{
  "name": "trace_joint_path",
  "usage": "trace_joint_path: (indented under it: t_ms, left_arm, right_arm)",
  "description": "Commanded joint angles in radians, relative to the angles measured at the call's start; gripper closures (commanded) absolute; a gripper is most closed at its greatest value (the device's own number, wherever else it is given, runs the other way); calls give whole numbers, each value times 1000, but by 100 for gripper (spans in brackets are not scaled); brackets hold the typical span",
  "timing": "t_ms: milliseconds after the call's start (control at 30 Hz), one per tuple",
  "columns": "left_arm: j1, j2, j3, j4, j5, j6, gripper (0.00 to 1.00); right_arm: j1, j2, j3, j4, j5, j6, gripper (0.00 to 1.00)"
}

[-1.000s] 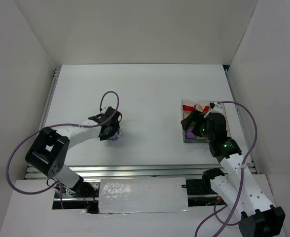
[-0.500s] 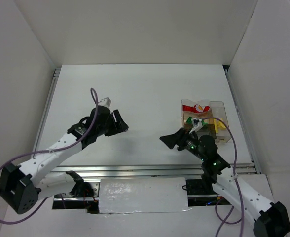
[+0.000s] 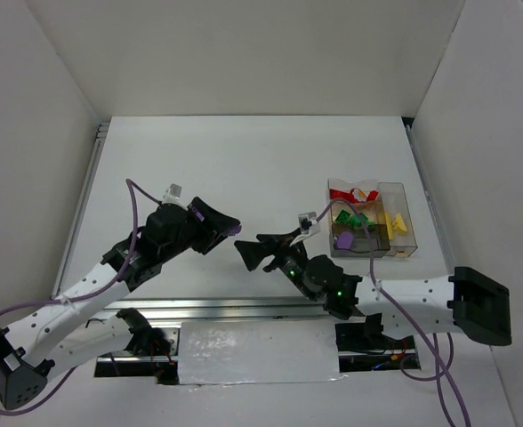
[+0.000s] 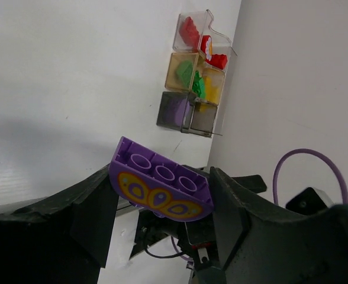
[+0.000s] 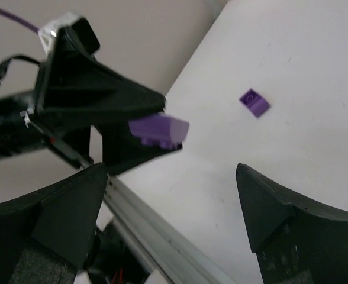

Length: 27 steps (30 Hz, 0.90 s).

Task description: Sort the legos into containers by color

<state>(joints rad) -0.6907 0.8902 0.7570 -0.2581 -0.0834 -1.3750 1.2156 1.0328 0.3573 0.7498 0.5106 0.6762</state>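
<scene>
A purple rounded lego [image 4: 160, 188] with a yellow pattern sits clamped between the fingers of my left gripper [image 4: 162, 184], lifted off the table near its middle [image 3: 229, 224]. My right gripper [image 3: 248, 247] faces it from the right, open and empty. In the right wrist view [image 5: 171, 171] the held lego [image 5: 159, 131] hangs just beyond the wide-apart fingers. A small purple lego [image 5: 254, 102] lies on the table further off. The containers [image 3: 395, 245] at the right hold red [image 3: 355, 191], green [image 3: 355, 220], yellow [image 3: 390, 220] and purple [image 3: 343, 240] legos.
White walls enclose the table on three sides. A metal rail [image 3: 244, 307] runs along the near edge in front of the arm bases. Purple cables [image 3: 137, 200] loop off both arms.
My left arm has carried the purple lego up and to the right, toward the table's middle. My right arm has left the containers and swung left to face it, open.
</scene>
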Motion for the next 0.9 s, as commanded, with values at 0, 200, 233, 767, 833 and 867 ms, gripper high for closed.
trace_joint_path:
  t_ms: [0, 200, 233, 767, 833, 867]
  left_arm:
    - [-9, -22, 5, 33, -27, -124, 100]
    - [-18, -31, 25, 0, -50, -137, 100]
    - [-18, -33, 22, 0, -49, -142, 100]
    - [-18, -36, 42, 28, -42, -125, 100]
    - [-20, -33, 33, 54, -12, -127, 100]
    - [-18, -30, 31, 60, -6, -128, 100]
  right_arm:
    - [47, 93, 129, 203, 261, -139, 4]
    - [55, 231, 265, 201, 309, -234, 7]
    - [53, 255, 279, 195, 309, -236, 7]
    - [67, 342, 285, 266, 316, -254, 10]
    - [65, 368, 315, 263, 309, -276, 12]
    - [58, 386, 330, 250, 307, -274, 15]
